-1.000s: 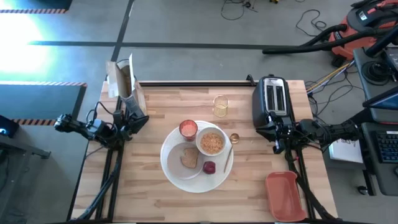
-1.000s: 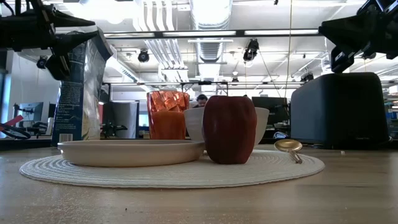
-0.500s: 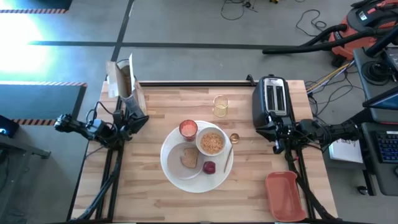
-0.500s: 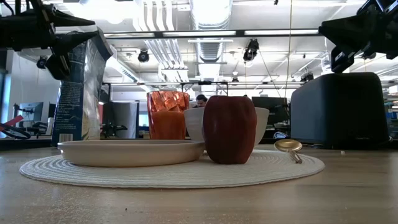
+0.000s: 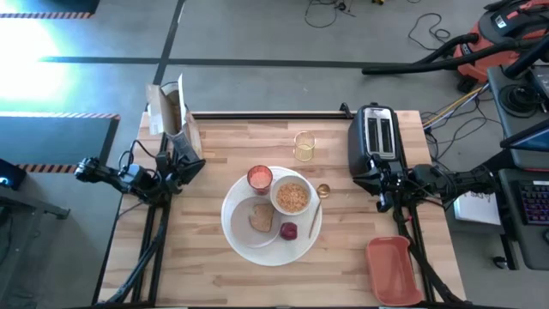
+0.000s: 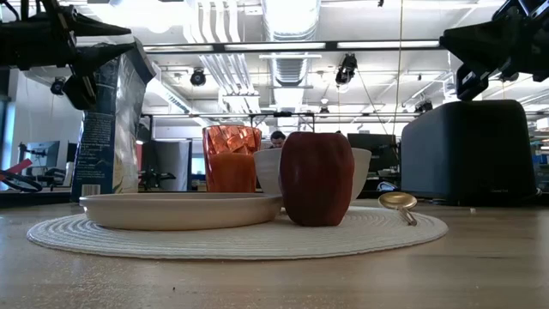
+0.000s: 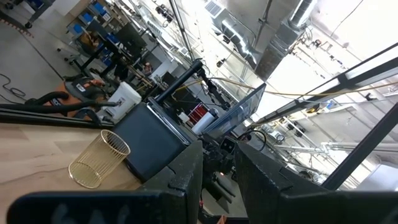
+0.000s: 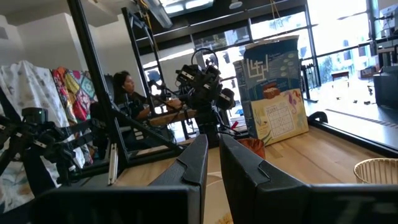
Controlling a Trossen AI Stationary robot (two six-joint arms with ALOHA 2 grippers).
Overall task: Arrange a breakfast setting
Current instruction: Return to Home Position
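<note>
Across the middle of the desk (image 5: 206,275) the setting looks finished, toast (image 5: 261,217) on the small plate (image 5: 241,225), bowl (image 5: 292,196), cup (image 5: 259,178), fruit (image 5: 289,230) and spoon (image 5: 318,199) on the round mat (image 5: 296,251), so only parking remains: my left tool (image 5: 197,164), slightly parted, and right tool (image 5: 381,203), nearly closed, hang empty near the desk's side edges
</note>
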